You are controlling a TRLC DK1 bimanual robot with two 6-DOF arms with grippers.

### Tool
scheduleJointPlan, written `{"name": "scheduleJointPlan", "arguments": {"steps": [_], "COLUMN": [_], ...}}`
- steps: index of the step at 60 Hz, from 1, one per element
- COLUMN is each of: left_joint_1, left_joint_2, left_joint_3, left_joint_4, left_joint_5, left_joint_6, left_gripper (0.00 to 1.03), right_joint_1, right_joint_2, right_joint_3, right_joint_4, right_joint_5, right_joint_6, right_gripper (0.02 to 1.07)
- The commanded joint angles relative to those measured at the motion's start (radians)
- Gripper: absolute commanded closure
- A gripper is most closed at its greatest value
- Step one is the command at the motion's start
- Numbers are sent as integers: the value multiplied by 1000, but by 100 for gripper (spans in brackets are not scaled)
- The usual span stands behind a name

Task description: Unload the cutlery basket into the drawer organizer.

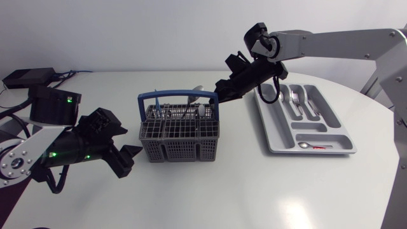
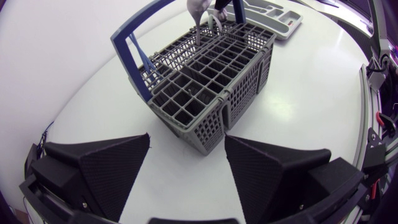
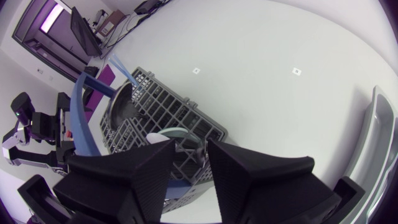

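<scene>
The basket (image 1: 181,130) sits mid-frame in the head view. At lower left the left gripper (image 1: 130,160) hangs spread wide just beside it. The right gripper (image 1: 218,95) is over the basket's rear right corner; whether it grips anything cannot be told. The organizer (image 1: 270,137) lies at right.

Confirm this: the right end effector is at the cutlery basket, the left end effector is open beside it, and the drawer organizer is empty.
Not empty. The head view shows the drawer organizer holding forks and a spoon. The rest stands: right end effector at the cutlery basket, left end effector open beside it.
</scene>
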Motion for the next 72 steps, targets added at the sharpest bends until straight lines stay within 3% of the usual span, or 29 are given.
{"name": "scheduleJointPlan", "arguments": {"steps": [1,21,49,72], "left_joint_1": [-7,-13,-25,-44], "left_joint_2": [-15,-22,-45,-61], "left_joint_3": [-27,-34,-33,-28], "left_joint_4": [-3,-5,-26,-40], "left_joint_5": [10,10,9,6], "left_joint_6": [24,25,19,15], "left_gripper": [5,5,5,5], "right_joint_1": [7,7,3,-68], "right_joint_2": [36,10,-117,-240], "right_joint_3": [19,-4,-41,-60], "right_joint_4": [-25,-22,-43,-71], "right_joint_5": [17,37,-1,-145], "right_joint_6": [30,19,22,54], "right_gripper": [84,101,101,101]}}
